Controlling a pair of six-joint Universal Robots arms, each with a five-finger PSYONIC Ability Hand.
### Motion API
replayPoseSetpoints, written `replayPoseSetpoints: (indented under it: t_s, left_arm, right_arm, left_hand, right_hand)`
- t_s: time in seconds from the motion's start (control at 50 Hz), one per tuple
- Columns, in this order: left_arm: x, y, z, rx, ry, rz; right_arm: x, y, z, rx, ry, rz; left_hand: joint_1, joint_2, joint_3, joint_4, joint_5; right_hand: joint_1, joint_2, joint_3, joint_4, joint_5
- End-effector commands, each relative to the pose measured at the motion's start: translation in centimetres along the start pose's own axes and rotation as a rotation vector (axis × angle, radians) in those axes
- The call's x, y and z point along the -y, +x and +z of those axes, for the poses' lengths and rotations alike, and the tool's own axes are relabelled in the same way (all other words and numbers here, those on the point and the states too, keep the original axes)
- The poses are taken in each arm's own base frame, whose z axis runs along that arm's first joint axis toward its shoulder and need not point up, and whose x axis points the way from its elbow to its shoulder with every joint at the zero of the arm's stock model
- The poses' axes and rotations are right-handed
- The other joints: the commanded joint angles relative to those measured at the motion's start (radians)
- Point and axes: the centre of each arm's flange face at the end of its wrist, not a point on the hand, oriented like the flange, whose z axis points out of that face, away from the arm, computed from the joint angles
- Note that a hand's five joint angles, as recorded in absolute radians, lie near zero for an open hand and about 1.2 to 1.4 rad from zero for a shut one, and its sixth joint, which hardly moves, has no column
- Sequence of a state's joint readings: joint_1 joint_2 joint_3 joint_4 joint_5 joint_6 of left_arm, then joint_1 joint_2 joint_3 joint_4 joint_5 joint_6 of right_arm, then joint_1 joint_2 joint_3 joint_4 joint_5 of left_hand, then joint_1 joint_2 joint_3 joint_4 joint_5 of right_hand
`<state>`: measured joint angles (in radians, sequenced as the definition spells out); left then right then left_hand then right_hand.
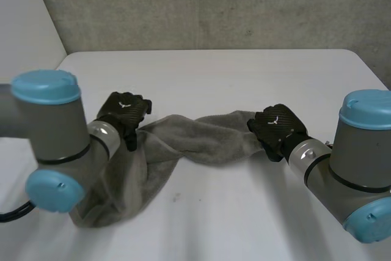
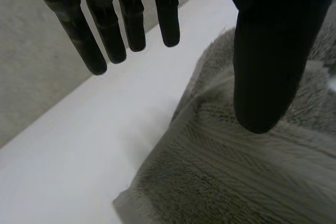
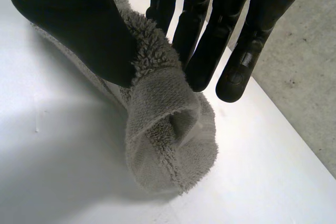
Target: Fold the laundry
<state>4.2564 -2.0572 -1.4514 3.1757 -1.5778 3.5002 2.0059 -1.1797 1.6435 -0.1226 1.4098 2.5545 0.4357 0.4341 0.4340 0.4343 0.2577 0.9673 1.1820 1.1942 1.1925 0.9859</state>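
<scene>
Grey towel [image 1: 195, 142] bunched ropelike on white table [image 1: 244, 77], lying between both hands. At its left part: left hand [image 1: 124, 111], fingers [image 2: 84, 40] straight and released, thumb over the pile. At its rolled right end: right hand [image 1: 278, 128] pinching it, thumb against fingers

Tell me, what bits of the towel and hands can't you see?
- Head view: the left arm covers some of the towel's left edge.
- Head view: the right hand shows its back, which hides its grip.
- Left wrist view: it is unclear whether the thumb of the left hand touches the towel.
</scene>
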Motion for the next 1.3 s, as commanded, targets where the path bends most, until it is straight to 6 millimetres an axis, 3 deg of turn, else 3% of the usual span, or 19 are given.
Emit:
replayPoseSetpoints:
  t_s: [0.02,0.26,0.3,0.32,0.34,0.36,0.38,0.46,0.54,0.56,0.6,0.66,0.7,0.82,1.0,1.08,1.16,1.26,1.3]
  left_arm:
    - [-1.4,-0.4,3.0,-0.061,-0.026,-0.018]
    - [-3.6,0.1,4.7,-0.111,-0.094,-0.026]
    - [-3.7,0.1,4.6,-0.115,-0.109,-0.028]
    - [-3.7,0.1,4.5,-0.12,-0.122,-0.029]
    - [-3.7,0.1,4.5,-0.12,-0.122,-0.029]
    - [-3.6,0.0,4.4,-0.12,-0.129,-0.031]
    - [-3.3,-0.1,4.3,-0.116,-0.132,-0.031]
    - [-2.1,-0.7,3.6,-0.104,-0.117,-0.031]
    - [1.3,-1.7,1.4,-0.076,-0.041,-0.028]
    - [1.3,-1.7,1.4,-0.075,-0.041,-0.028]
    - [3.5,-2.0,-0.7,-0.066,0.021,-0.024]
    - [4.5,-2.2,-1.9,-0.059,0.05,-0.021]
    - [6.1,-2.5,-4.0,-0.049,0.102,-0.012]
    - [8.7,-3.0,-7.2,-0.032,0.189,0.003]
    - [10.0,-3.8,-10.4,-0.03,0.166,0.008]
    - [11.1,-4.1,-13.2,-0.028,0.18,0.007]
    - [11.4,-4.1,-14.7,-0.03,0.194,0.005]
    - [10.1,-3.4,-15.5,-0.054,0.157,0.004]
    - [8.7,-2.6,-15.2,-0.097,0.113,0.0]
  right_arm:
    - [-0.3,-0.2,0.1,0.008,-0.011,-0.002]
    - [-0.8,-0.4,0.4,0.015,-0.024,-0.022]
    - [-0.7,-0.3,0.4,0.012,-0.022,-0.027]
    - [-0.6,-0.1,0.5,0.009,-0.02,-0.033]
    - [-0.6,-0.1,0.5,0.009,-0.02,-0.033]
    - [-0.5,0.0,0.5,0.006,-0.018,-0.041]
    - [-0.3,0.2,0.5,0.002,-0.014,-0.049]
    - [0.2,1.0,0.8,-0.024,-0.001,-0.071]
    - [1.3,2.7,1.1,-0.078,0.024,-0.093]
    - [1.3,2.7,1.1,-0.078,0.024,-0.093]
    - [2.1,3.6,0.9,-0.093,0.029,-0.092]
    - [2.8,4.3,0.4,-0.092,0.014,-0.084]
    - [3.1,4.7,0.2,-0.089,0.001,-0.077]
    - [3.7,5.1,-0.8,-0.045,-0.058,-0.064]
    - [6.2,6.3,-3.3,-0.046,-0.054,-0.083]
    - [7.6,8.4,-5.0,-0.105,-0.034,-0.097]
    - [8.3,8.7,-5.8,-0.111,-0.019,-0.12]
    - [8.3,8.7,-6.0,-0.114,-0.024,-0.13]
    - [8.0,8.7,-5.9,-0.11,-0.036,-0.127]
  left_hand:
    - [0.121,0.123,0.123,0.123,0.125]
    - [0.15,0.152,0.152,0.152,0.154]
    - [0.286,0.287,0.287,0.287,0.289]
    - [0.521,0.523,0.523,0.523,0.525]
    - [0.524,0.525,0.525,0.525,0.527]
    - [0.826,0.827,0.827,0.827,0.829]
    - [0.959,0.961,0.961,0.961,0.963]
    - [0.961,0.962,0.962,0.962,0.964]
    - [0.961,0.962,0.962,0.962,0.964]
    - [0.961,0.962,0.962,0.962,0.964]
    - [0.961,0.962,0.962,0.962,0.964]
    - [0.961,0.962,0.962,0.962,0.964]
    - [0.961,0.962,0.962,0.962,0.964]
    - [0.961,0.962,0.962,0.962,0.964]
    - [0.961,0.962,0.962,0.962,0.964]
    - [0.961,0.962,0.962,0.962,0.964]
    - [0.961,0.962,0.962,0.962,0.964]
    - [0.961,0.962,0.962,0.962,0.964]
    - [0.961,0.962,0.962,0.962,0.964]
  right_hand:
    - [0.429,0.214,0.202,0.204,0.236]
    - [0.429,0.214,0.202,0.204,0.236]
    - [0.429,0.214,0.202,0.204,0.236]
    - [0.429,0.214,0.202,0.204,0.236]
    - [0.429,0.214,0.202,0.204,0.236]
    - [0.429,0.214,0.202,0.204,0.236]
    - [0.429,0.214,0.202,0.204,0.236]
    - [0.429,0.214,0.202,0.204,0.236]
    - [0.429,0.214,0.202,0.204,0.236]
    - [0.429,0.214,0.202,0.204,0.236]
    - [0.429,0.214,0.202,0.204,0.236]
    - [0.429,0.214,0.202,0.204,0.236]
    - [0.429,0.214,0.202,0.204,0.236]
    - [0.429,0.214,0.202,0.204,0.236]
    - [0.429,0.214,0.202,0.204,0.236]
    - [0.429,0.214,0.202,0.204,0.236]
    - [0.429,0.214,0.202,0.204,0.236]
    - [0.429,0.214,0.202,0.204,0.236]
    - [0.429,0.214,0.202,0.204,0.236]
